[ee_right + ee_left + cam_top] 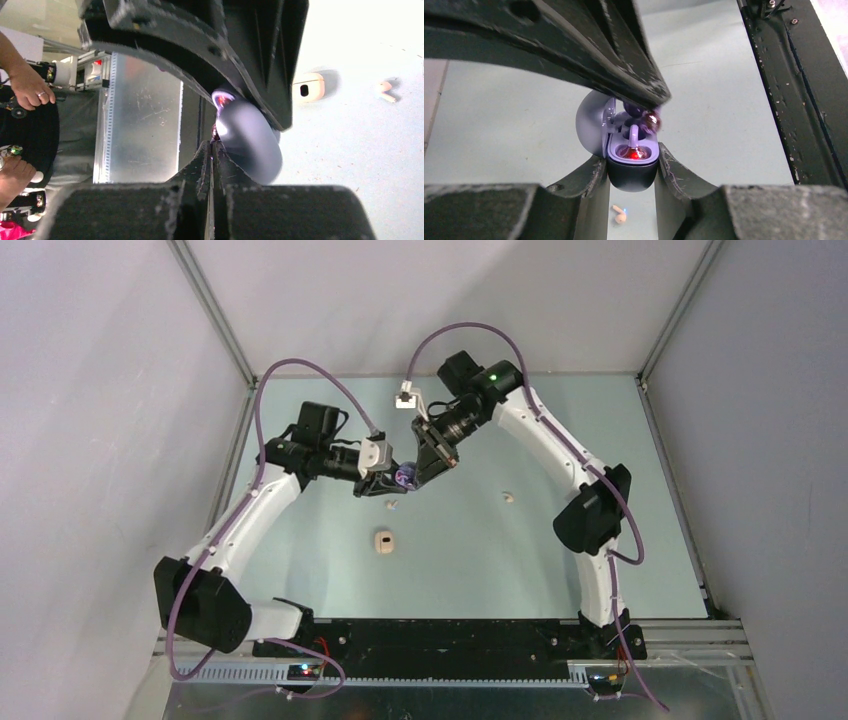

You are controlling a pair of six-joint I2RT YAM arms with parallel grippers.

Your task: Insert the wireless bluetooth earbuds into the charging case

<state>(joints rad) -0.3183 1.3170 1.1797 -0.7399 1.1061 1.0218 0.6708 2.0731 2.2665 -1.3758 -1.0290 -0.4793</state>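
Note:
My left gripper (pixel 631 167) is shut on the base of a lilac charging case (pixel 633 175), held above the table with its lid (pixel 591 125) swung open. One lilac earbud (pixel 634 145) sits in the near socket over a red light. A second lilac earbud (pixel 646 117) is held by the case in the tips of my right gripper (pixel 659 100), which is shut on it. From above, both grippers (pixel 390 483) (pixel 420 472) meet at the case (pixel 405 477). The right wrist view shows the shut right gripper (pixel 214 145) beside the lid (pixel 250 140).
A cream charging case (pixel 383 541) lies on the table nearer the arm bases. One cream earbud (pixel 392 506) lies just below the held case, another cream earbud (pixel 508 497) further right. A person's hands (pixel 25 85) show beyond the table's near edge.

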